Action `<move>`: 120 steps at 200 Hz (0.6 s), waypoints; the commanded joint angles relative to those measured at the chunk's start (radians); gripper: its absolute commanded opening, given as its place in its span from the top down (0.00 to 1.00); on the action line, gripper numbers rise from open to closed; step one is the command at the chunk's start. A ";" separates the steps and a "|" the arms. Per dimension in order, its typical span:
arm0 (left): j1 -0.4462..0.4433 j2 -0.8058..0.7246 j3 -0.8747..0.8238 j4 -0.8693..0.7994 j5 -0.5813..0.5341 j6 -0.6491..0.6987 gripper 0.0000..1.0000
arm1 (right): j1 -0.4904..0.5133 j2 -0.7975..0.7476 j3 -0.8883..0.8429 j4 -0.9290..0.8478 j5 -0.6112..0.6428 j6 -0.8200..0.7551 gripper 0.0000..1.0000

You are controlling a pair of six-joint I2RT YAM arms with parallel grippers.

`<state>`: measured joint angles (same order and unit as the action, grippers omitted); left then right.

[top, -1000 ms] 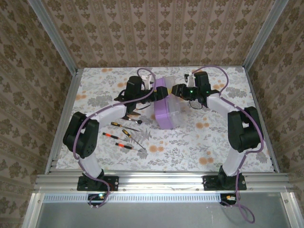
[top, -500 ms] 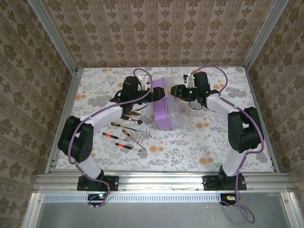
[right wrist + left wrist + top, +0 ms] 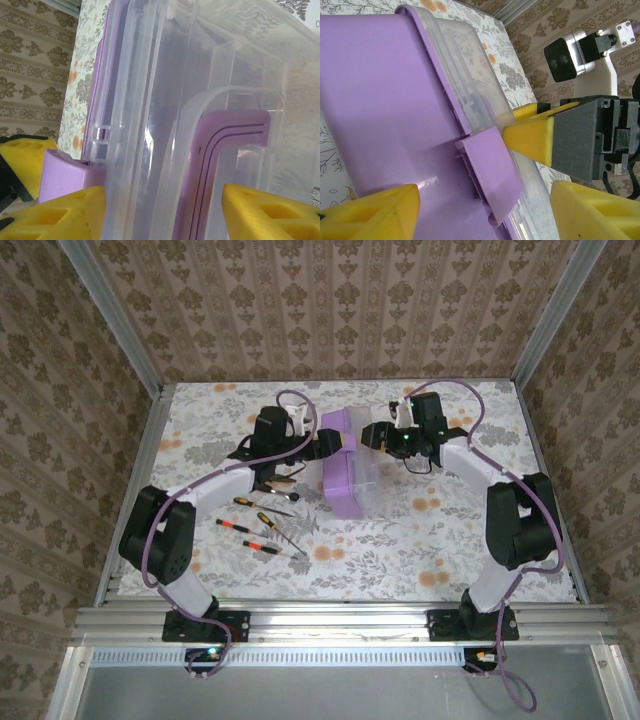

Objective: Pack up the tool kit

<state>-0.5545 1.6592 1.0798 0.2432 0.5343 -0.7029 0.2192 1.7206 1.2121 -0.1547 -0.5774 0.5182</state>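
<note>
The box stands mid-table, long axis near-to-far, flanked by spread jaws; left gripper at its purple side, right gripper at its lid, seemingly unclamped; tools lie nearer the left.

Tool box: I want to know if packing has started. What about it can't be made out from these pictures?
- Contents of the tool box: too small in top external; in right wrist, blurred by the cloudy, glaring clear lid.
- Whether the left gripper presses the box: left wrist's bottom edge cuts off its fingers.
- Types of the loose tools: too small in top external.
</note>
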 commanded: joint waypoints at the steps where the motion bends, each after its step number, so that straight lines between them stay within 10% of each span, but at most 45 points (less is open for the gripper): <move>1: 0.002 0.017 -0.013 0.061 0.005 0.005 0.30 | -0.006 -0.026 0.036 -0.045 0.013 -0.027 0.36; 120: 0.002 0.075 -0.047 0.094 0.007 -0.003 0.30 | -0.007 -0.001 0.047 -0.008 -0.026 -0.014 0.35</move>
<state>-0.5545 1.7069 1.0645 0.3412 0.5385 -0.7036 0.2123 1.7195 1.2186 -0.1650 -0.5766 0.5076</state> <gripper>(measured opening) 0.699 0.648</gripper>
